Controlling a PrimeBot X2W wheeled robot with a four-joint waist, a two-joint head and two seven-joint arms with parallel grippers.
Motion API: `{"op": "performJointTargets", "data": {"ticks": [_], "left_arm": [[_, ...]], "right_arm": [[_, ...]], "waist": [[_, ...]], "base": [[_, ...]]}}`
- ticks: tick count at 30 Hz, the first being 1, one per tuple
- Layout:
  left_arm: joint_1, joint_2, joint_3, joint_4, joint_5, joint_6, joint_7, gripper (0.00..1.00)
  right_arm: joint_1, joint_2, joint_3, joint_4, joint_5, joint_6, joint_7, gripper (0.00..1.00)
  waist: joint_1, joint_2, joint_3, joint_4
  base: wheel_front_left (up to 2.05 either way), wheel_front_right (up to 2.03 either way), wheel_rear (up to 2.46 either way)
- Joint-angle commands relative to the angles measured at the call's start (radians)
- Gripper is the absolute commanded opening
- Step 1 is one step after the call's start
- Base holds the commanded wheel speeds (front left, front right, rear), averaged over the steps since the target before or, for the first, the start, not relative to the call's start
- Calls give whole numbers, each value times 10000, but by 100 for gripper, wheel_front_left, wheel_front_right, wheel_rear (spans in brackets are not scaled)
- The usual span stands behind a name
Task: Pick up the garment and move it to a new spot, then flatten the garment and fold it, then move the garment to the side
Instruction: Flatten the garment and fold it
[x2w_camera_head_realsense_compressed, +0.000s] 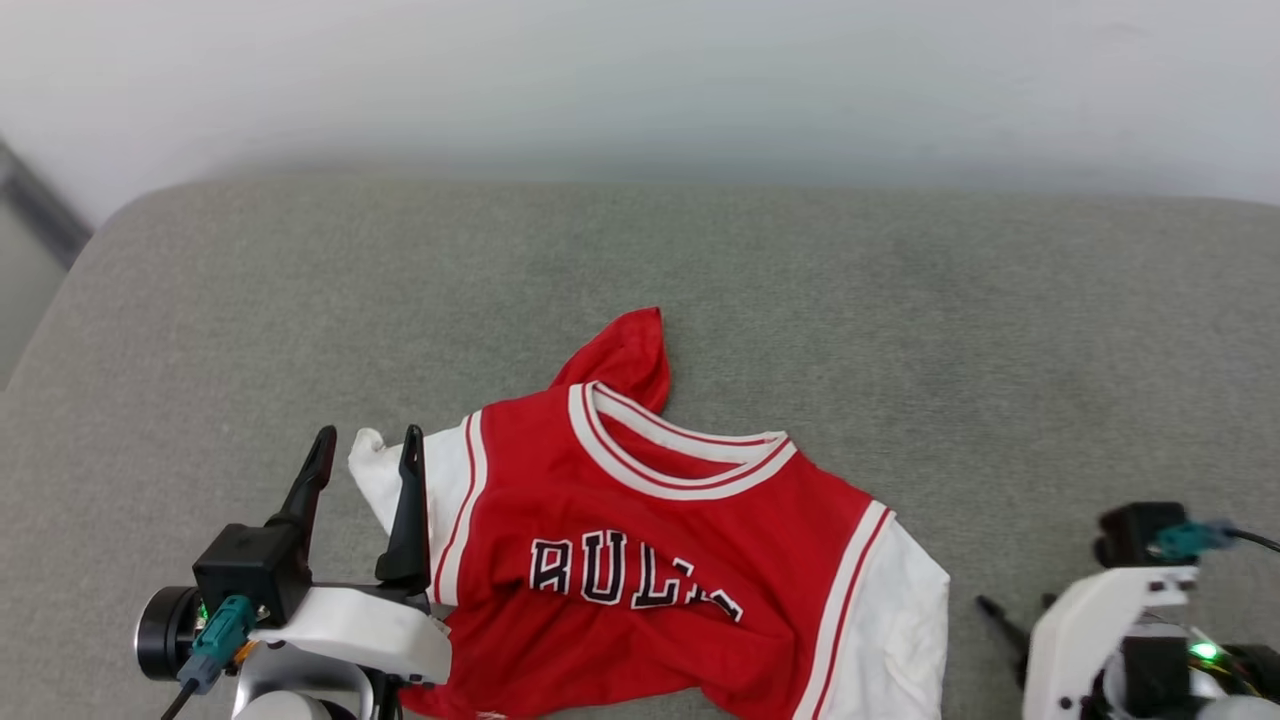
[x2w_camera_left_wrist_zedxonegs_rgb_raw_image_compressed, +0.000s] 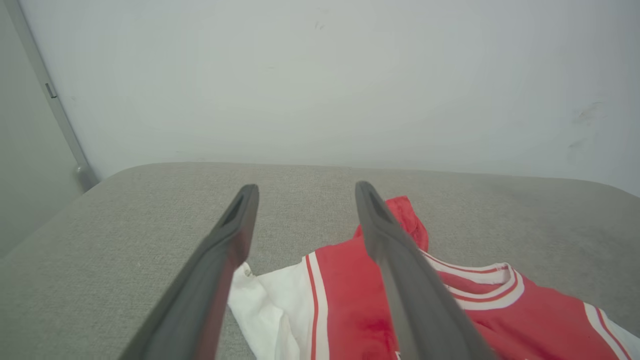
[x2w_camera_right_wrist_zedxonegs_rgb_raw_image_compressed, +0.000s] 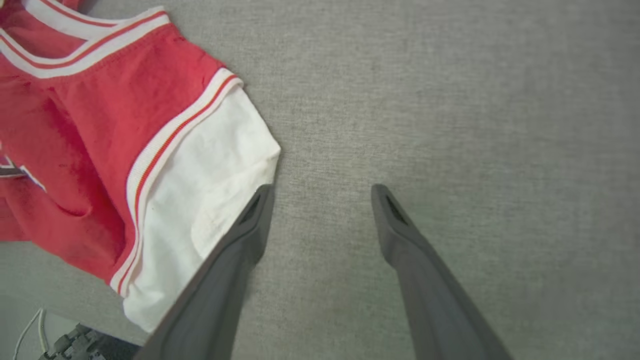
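The left claw (x2w_camera_head_realsense_compressed: 368, 442) hangs spread over a white sleeve of the garment (x2w_camera_head_realsense_compressed: 650, 500) — probably lining up a pinch. The right claw (x2w_camera_right_wrist_zedxonegs_rgb_raw_image_compressed: 322, 192) is spread too, just beside the other sleeve. The jersey lies rumpled near the grey cushion's (x2w_camera_head_realsense_compressed: 900, 300) front edge.

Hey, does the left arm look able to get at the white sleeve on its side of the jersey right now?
Probably yes. The left gripper is open, and the white sleeve of the garment lies right by its fingers on the grey cushion, with nothing in between.
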Motion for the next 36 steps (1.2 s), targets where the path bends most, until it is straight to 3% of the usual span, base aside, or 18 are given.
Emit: {"op": "performJointTargets", "data": {"ticks": [1, 12, 13, 14, 15, 23, 29, 36], "left_arm": [[-105, -55, -19, -52, 83, 8, 7, 100], [-465, -327, -20, 256, -15, -251, -97, 100], [-464, -343, -20, 300, -29, -254, -99, 100], [-472, -363, -6, 338, -47, -256, -107, 100], [-463, -379, 10, 368, -70, -259, -111, 100], [-319, -83, 265, 571, -373, -354, 110, 100], [-865, 521, 383, 259, -677, -784, 912, 100], [-2729, 1698, 68, 591, -1301, -2153, 3641, 100]], "right_arm": [[-189, -97, 210, 71, 67, 1, 174, 100], [-987, -336, 1958, 2372, 951, 1, 878, 100], [-990, -302, 2026, 2621, 1031, 1, 913, 76], [-1012, -257, 2076, 2817, 1108, 1, 912, 26], [-1051, -253, 2130, 2938, 1118, 1, 837, 0], [-1669, -946, 1723, 2242, 907, -6, -376, 0], [-1557, -1333, 1065, 1471, 723, -2, -673, 0], [-1796, -1563, 385, 260, 425, -2, -391, 0]], "waist": [[0, 0, 207, 182], [0, 0, 752, 613], [0, 0, 761, 625], [0, 0, 760, 629], [0, 0, 753, 630], [0, 0, 385, 381], [0, 0, 273, 134], [0, 0, 875, -450]], "base": [[0, 0, 0], [0, 0, 0], [0, 0, 0], [0, 0, 0], [0, 0, 0], [0, 0, 0], [0, 0, 0], [0, 0, 0]]}}
